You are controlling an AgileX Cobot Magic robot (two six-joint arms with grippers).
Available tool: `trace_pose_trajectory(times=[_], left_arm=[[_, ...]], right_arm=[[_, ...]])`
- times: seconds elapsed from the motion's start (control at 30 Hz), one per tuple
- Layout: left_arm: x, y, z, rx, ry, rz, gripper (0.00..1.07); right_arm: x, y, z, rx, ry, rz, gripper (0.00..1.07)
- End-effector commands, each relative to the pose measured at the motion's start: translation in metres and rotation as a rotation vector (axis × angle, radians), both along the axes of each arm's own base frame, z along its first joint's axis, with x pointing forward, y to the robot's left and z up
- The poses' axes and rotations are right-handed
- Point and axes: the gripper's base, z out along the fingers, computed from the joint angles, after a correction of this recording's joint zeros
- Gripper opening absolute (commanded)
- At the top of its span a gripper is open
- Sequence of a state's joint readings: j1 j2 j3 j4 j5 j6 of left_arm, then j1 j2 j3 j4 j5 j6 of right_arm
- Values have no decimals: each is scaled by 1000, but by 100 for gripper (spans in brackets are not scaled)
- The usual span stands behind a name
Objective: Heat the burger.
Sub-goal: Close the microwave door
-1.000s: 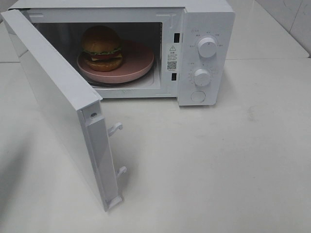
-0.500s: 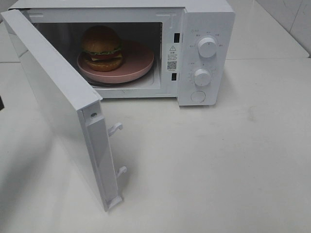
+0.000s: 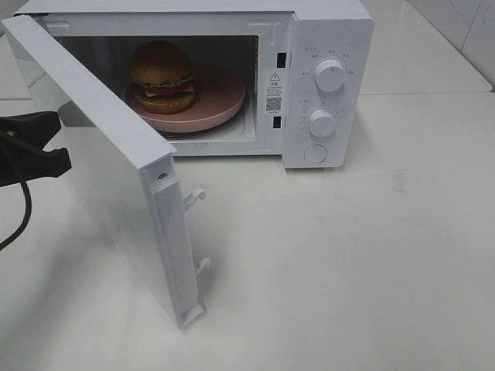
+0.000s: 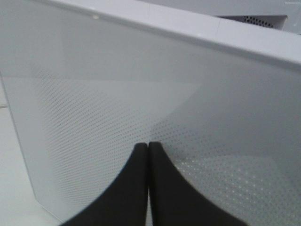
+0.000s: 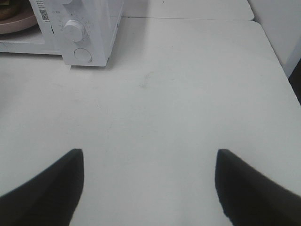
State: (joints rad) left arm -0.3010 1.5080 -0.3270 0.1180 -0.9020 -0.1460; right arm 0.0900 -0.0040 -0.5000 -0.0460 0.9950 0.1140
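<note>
The burger [image 3: 161, 76] sits on a pink plate [image 3: 220, 97] inside the white microwave [image 3: 329, 31]. Its door [image 3: 100, 154] stands partly open, swung out to the left. My left gripper [image 3: 66, 161] is at the left edge of the exterior view, against the door's outer face. In the left wrist view the left gripper [image 4: 148, 146] is shut, with its tips right at the dotted door panel [image 4: 141, 84]. My right gripper [image 5: 149, 153] is open over bare table, well away from the microwave [image 5: 94, 28], and holds nothing.
The microwave's panel carries two knobs [image 3: 330, 75] [image 3: 322, 122] and a round button [image 3: 315, 153]. White latch hooks [image 3: 195, 197] stick out of the door's free edge. The white table [image 3: 348, 255] stretches in front and to the right, with a wall at the far right.
My left gripper has come into the exterior view from the left and reached the door. The door's free edge has swung a little to the right, toward the microwave.
</note>
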Motion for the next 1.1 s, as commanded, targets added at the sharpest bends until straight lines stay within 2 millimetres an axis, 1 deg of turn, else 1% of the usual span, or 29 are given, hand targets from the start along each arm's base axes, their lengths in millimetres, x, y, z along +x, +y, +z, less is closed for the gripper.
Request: trace_pose_trajectory(times=[0.03,0.1,0.17,0.2,0.23,0.3,0.33,0.4,0.43,0.47,0.53,0.57,0.63,0.67,0.7,0.73,0.77,0.8,0.83,0.9,0.93,0.97,1.0,1.03,1.1], left_arm=[[5,-7,3,-21,-25,-5,0],[6,-9,3,-24,-24,-7,0],[12,-22,2,-31,-22,-40,0],[12,-22,2,-31,-22,-40,0],[16,-30,2,-28,-26,-60,0],[17,-33,1,-24,-27,-66,0],[21,-41,0,-12,-33,-77,0],[22,-43,-1,-13,-33,-77,0],[26,-51,-1,-24,-30,-75,0],[26,-51,-1,-24,-30,-75,0],[32,-61,-4,-45,-17,-61,0],[32,-61,-4,-45,-17,-61,0],[39,-73,-5,-57,-4,-63,0],[39,-73,-5,-57,-4,-63,0],[42,-82,-6,-47,3,-74,0],[42,-82,-6,-47,3,-74,0],[47,-90,-6,-38,-3,-86,0],[47,-90,-6,-38,-3,-86,0],[51,-100,-5,-40,-2,-96,0],[53,-104,-5,-43,2,-96,0],[57,-113,-4,-52,19,-97,0],[59,-117,-4,-53,23,-96,0],[59,-117,-4,-53,23,-96,0],[64,-124,-1,-43,6,-95,0],[67,-128,1,-39,-1,-91,0]], right_arm=[[-4,0,-1,-7,-24,1,75],[-4,0,-1,-7,-24,1,75],[-4,0,-1,-7,-24,1,75],[-4,0,-1,-7,-24,1,75],[-4,0,-1,-7,-24,1,75],[-4,0,-1,-7,-24,1,75],[-4,0,-1,-7,-24,1,75],[-4,0,-1,-7,-24,1,75],[-4,0,-1,-7,-24,1,75],[-4,0,-1,-7,-24,1,75],[-4,0,-1,-7,-24,1,75],[-4,0,-1,-7,-24,1,75],[-4,0,-1,-7,-24,1,75],[-4,0,-1,-7,-24,1,75],[-4,0,-1,-7,-24,1,75],[-4,0,-1,-7,-24,1,75],[-4,0,-1,-7,-24,1,75],[-4,0,-1,-7,-24,1,75],[-4,0,-1,-7,-24,1,75],[-4,0,-1,-7,-24,1,75],[-4,0,-1,-7,-24,1,75],[-4,0,-1,-7,-24,1,75],[-4,0,-1,-7,-24,1,75],[-4,0,-1,-7,-24,1,75],[-4,0,-1,-7,-24,1,75]])
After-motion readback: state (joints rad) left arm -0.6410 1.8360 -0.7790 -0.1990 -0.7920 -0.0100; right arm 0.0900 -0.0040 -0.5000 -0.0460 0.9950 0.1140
